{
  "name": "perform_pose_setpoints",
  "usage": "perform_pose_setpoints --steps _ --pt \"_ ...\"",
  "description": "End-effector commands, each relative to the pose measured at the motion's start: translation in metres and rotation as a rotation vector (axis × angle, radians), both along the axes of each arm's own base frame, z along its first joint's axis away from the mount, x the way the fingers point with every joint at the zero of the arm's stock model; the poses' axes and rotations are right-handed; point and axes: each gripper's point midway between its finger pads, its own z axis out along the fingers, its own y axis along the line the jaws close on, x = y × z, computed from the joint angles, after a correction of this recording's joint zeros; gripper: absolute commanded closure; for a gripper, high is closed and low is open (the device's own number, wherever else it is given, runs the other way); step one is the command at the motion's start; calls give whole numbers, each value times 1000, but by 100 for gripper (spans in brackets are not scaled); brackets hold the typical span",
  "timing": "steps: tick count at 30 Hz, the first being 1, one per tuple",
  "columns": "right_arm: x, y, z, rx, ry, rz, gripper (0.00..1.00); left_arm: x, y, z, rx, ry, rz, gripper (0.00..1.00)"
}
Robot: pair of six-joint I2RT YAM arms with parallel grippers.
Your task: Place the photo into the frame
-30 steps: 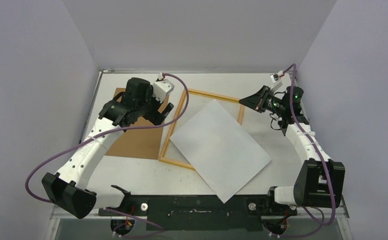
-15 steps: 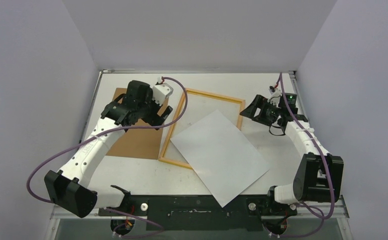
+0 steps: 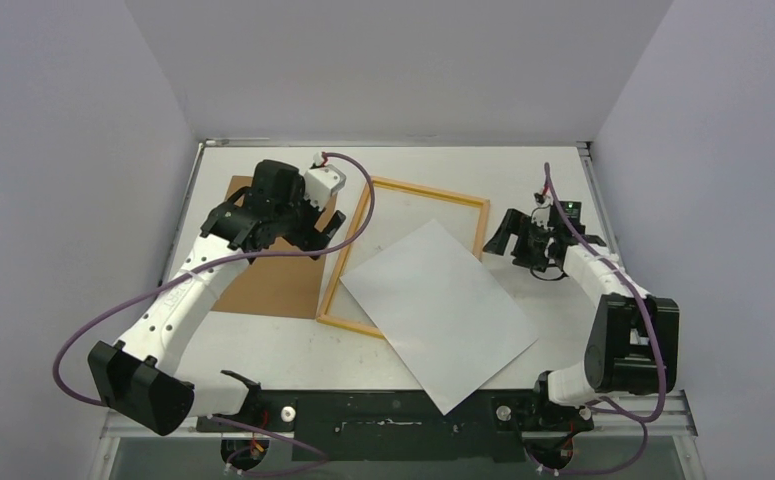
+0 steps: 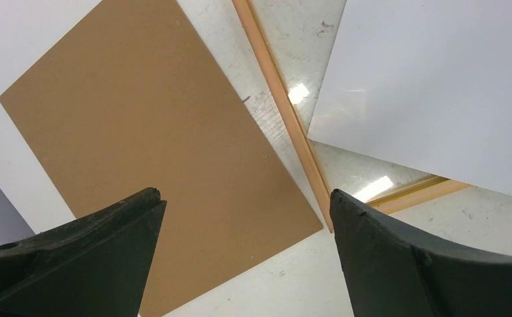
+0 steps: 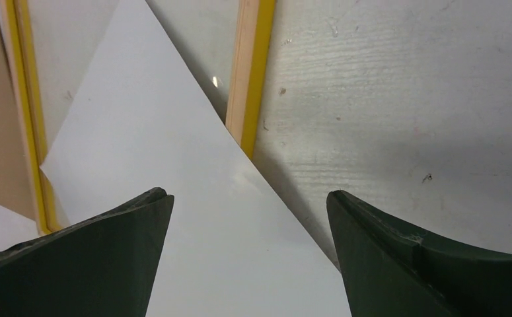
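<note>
The frame (image 3: pixel 428 192) lies flat mid-table with its pale wood back up; a yellow edge shows in the right wrist view (image 5: pixel 261 79). The photo (image 3: pixel 443 310) lies white side up and skewed, two corners inside the frame, the rest across its right and near rails toward the table's front. My right gripper (image 3: pixel 504 234) hovers open just right of the frame's right rail, above the photo's edge (image 5: pixel 187 218), nothing between its fingers. My left gripper (image 3: pixel 318 235) hangs open over the right side of the brown backing panel (image 4: pixel 147 119), beside the frame's left rail (image 4: pixel 286 119).
The brown backing panel (image 3: pixel 273 280) lies left of the frame, partly under my left arm. Grey walls close in the table at left, back and right. Purple cables loop from both arms. The black base bar (image 3: pixel 393 415) runs along the near edge.
My right gripper has opened and let go of the frame's far right corner, then drawn back toward me and lower. The frame has settled flat. The left arm has barely moved.
</note>
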Motion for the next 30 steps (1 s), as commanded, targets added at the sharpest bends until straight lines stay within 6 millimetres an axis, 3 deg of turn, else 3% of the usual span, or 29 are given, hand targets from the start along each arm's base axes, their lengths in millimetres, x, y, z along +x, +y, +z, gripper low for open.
perform_pose_setpoints --steps 1,3,7,12,15,23,30 --pt "43 -13 69 106 -201 -155 10 6 -8 29 -70 -56 -5 4" --pt "50 -25 72 105 -170 -196 10 5 -8 27 -76 -48 -8 4" --pt "48 -35 46 52 -90 -193 10 4 -9 24 -86 -58 -10 4" --pt "20 -21 -9 26 91 -89 5 7 -7 21 -97 -58 -6 4" --pt "7 -9 -25 38 146 -48 5 10 -7 22 -104 -63 -3 4" --pt "-7 21 -40 168 213 39 6 12 -8 25 -128 -67 4 4" --pt "-24 38 -33 218 229 94 2 14 -2 25 -133 -85 8 4"
